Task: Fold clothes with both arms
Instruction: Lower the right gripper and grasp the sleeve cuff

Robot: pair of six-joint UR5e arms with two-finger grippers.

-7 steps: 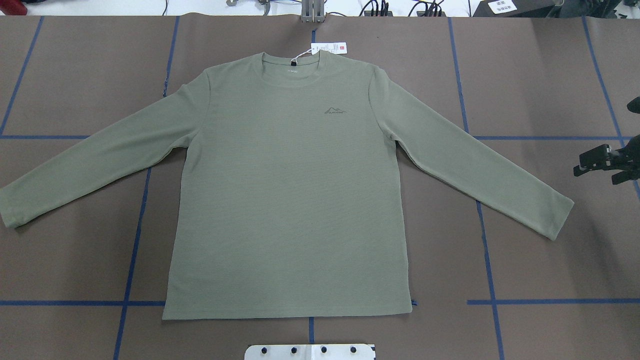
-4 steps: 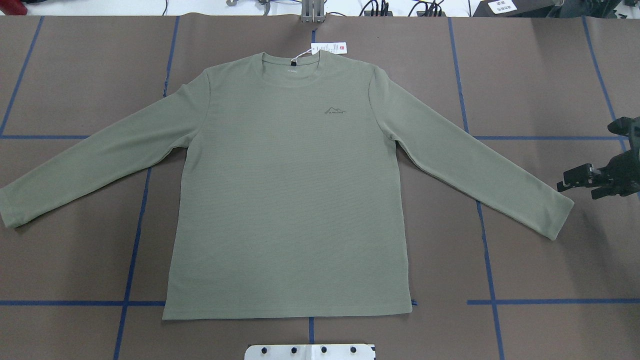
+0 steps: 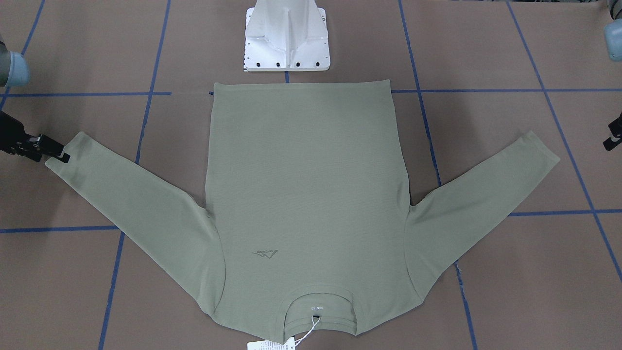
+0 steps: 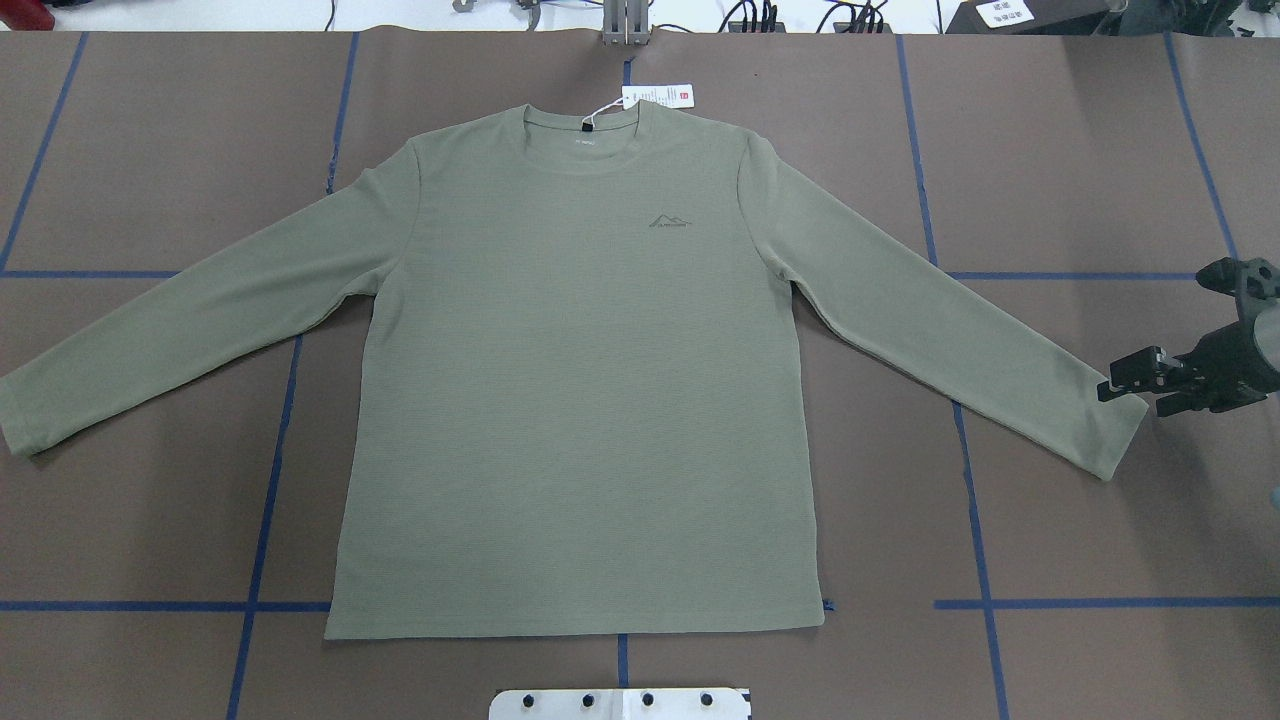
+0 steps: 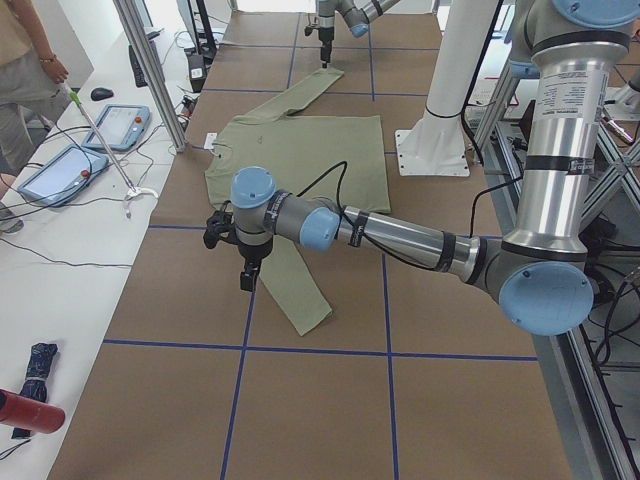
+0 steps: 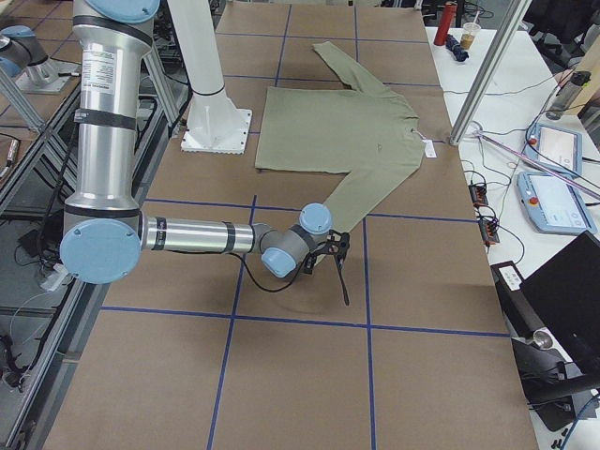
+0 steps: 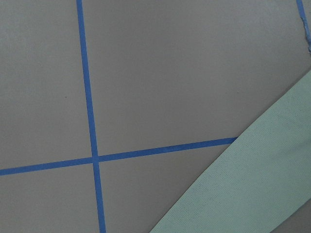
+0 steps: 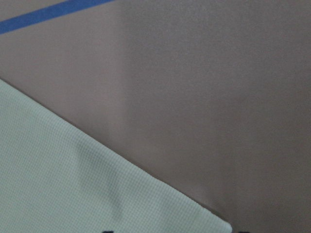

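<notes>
Left claw (image 5: 245,280) near left cuff (image 4: 25,425), apart from it; can't tell opening, holding nothing. Olive knit shirt (image 4: 580,400) flat, front up, on table (image 4: 1050,150), sleeves splayed. Likely light, limp, stretchy; best pinched at cuffs. Mind paper hang tag (image 4: 655,96) at collar. White pedestal (image 3: 286,39) near hem, probably no obstacle. Right claw (image 4: 1125,385) at right cuff (image 4: 1120,440), apparently parted, gripping nothing.
</notes>
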